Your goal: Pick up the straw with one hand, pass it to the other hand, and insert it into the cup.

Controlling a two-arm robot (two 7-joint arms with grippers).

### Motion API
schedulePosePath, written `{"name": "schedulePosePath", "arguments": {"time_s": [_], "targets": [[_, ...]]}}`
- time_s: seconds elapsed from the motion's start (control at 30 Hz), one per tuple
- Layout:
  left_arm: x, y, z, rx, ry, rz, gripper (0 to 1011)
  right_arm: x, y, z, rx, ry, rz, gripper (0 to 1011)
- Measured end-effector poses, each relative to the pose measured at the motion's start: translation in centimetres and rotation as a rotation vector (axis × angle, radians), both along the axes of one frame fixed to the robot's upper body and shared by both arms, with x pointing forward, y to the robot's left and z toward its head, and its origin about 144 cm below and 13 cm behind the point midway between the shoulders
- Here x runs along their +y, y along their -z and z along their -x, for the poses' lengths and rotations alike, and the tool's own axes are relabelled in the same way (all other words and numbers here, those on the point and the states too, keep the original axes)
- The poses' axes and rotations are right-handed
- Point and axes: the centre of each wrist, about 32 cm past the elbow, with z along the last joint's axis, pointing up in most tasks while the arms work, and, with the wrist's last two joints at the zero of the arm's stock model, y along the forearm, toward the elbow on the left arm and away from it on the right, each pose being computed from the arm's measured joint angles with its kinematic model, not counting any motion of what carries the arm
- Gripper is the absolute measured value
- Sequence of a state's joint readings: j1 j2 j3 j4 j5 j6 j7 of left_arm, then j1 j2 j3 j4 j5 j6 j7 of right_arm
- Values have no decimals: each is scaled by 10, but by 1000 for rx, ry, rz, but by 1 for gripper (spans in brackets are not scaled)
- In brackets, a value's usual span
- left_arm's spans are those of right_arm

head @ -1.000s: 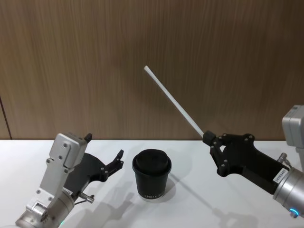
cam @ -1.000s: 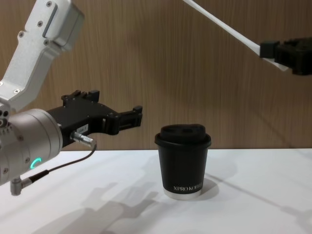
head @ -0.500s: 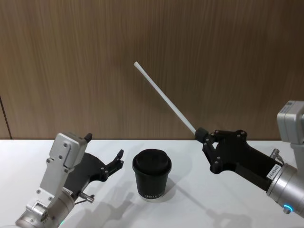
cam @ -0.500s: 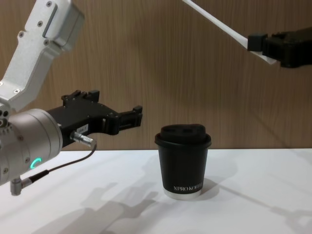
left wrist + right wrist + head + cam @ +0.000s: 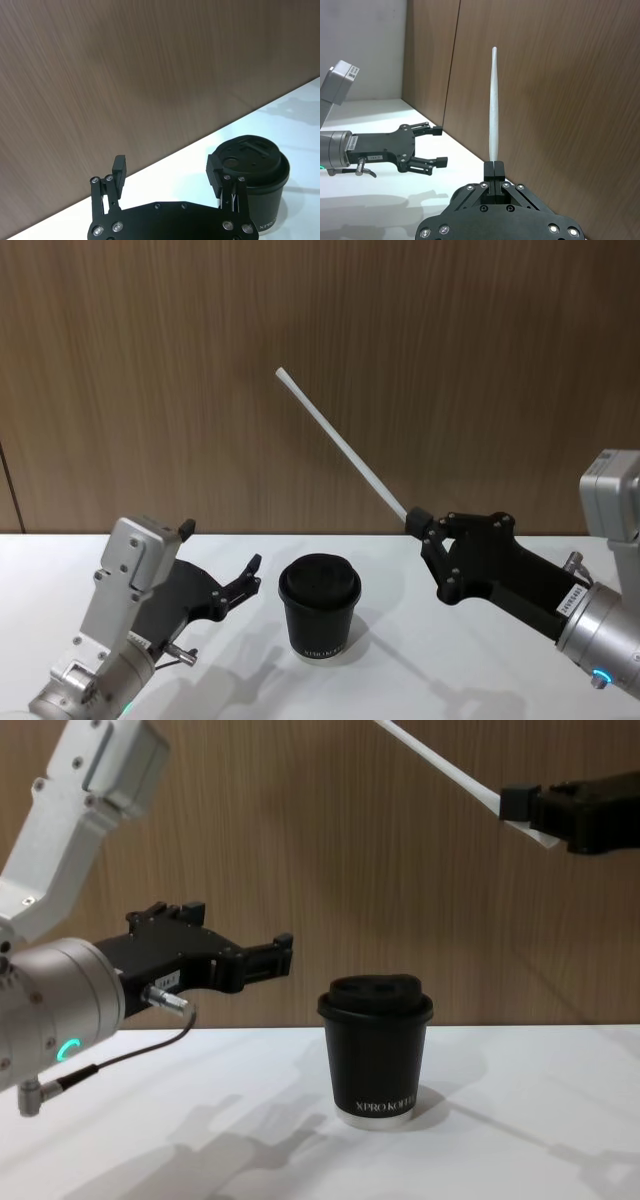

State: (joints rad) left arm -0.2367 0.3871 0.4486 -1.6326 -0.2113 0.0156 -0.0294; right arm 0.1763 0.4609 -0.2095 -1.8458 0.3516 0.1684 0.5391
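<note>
A white table [image 5: 390,690] fronts a brown wood-panelled wall [image 5: 480,350].

Black, white, brown
White straw [image 5: 340,439]; black cup [image 5: 320,625], white lettering, pale base rim; grain-streaked brown wall [image 5: 150,360] at twelve o'clock; white table [image 5: 50,570].

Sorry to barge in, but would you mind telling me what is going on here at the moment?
The right gripper is shut on a thin white straw near its lower end, holding it in the air to the right of the cup, slanted up toward the robot's left. The left gripper hovers open just left of the black lidded coffee cup, which stands on the white table. The straw is not yet handed over or inserted.
</note>
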Motion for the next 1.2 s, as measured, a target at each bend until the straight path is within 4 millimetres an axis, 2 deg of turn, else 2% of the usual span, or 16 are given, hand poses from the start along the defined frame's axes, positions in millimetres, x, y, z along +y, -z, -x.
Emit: {"name": "schedulePosePath", "arguments": {"time_s": [0.37,1.2], "targets": [[12,-14,-1,34,85,68,1003,1,0,0,1,-2,-2,5],[38,-43,-9,208,362,411,1003,1,0,0,1,-3,-4,5]]}}
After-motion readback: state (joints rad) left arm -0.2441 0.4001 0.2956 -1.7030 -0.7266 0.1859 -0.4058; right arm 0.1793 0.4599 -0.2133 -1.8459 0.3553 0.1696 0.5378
